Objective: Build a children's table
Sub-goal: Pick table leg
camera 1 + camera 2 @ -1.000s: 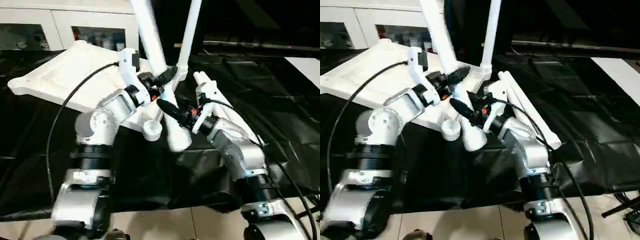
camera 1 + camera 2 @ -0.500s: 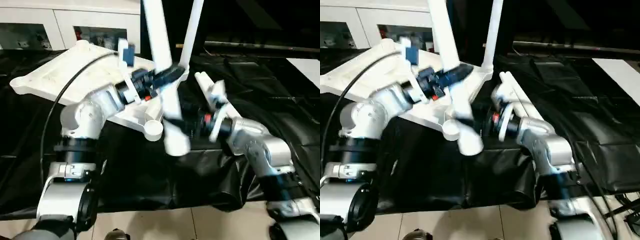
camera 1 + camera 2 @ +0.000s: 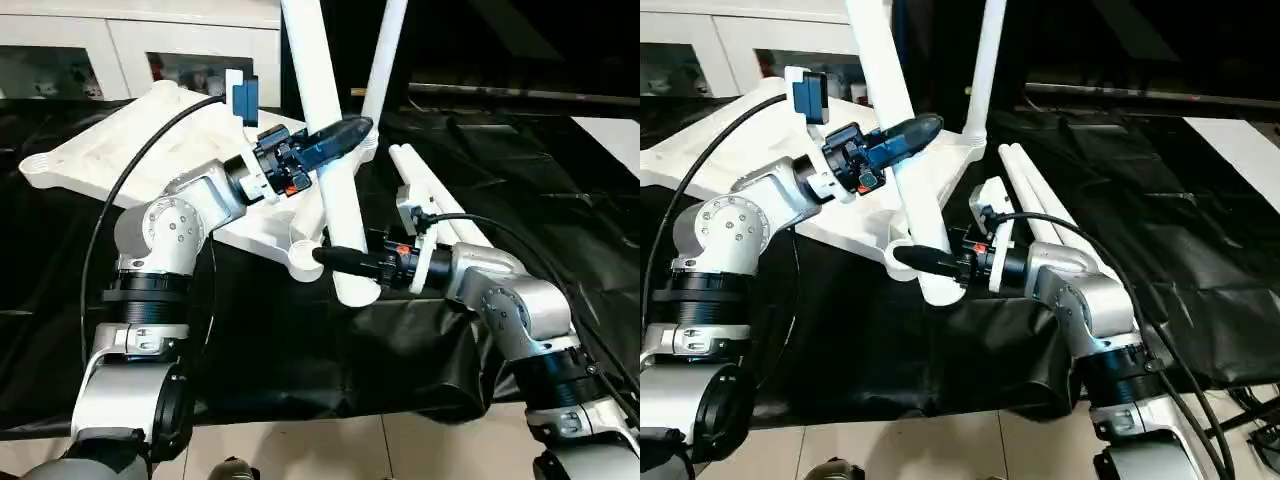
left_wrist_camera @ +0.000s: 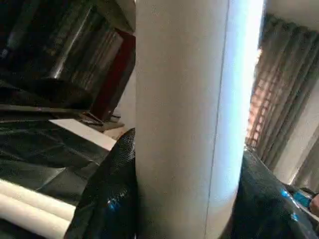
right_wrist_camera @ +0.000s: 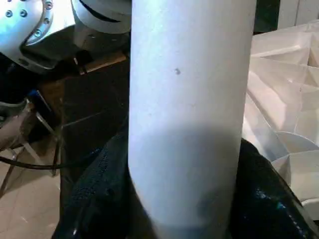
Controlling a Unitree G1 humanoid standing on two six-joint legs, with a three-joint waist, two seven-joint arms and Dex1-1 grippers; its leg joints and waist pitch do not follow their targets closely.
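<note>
Beside the tabletop (image 3: 120, 155), both tools, left (image 3: 335, 135) and right (image 3: 335, 258), pinch a near-upright leg (image 3: 330, 150).

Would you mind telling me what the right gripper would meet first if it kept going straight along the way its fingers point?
The right gripper already straddles the tilted white leg, so the leg comes first. Just beyond it, probably the tabletop's corner socket, though depth is unclear.

We see a smooth, matt white plastic leg (image 3: 330, 150) beside the ribbed white plastic tabletop (image 3: 130, 150). Under the tabletop lies a crinkled, glossy black cover (image 3: 540, 160). Our forearms (image 3: 180, 225) are brushed silver metal.
</note>
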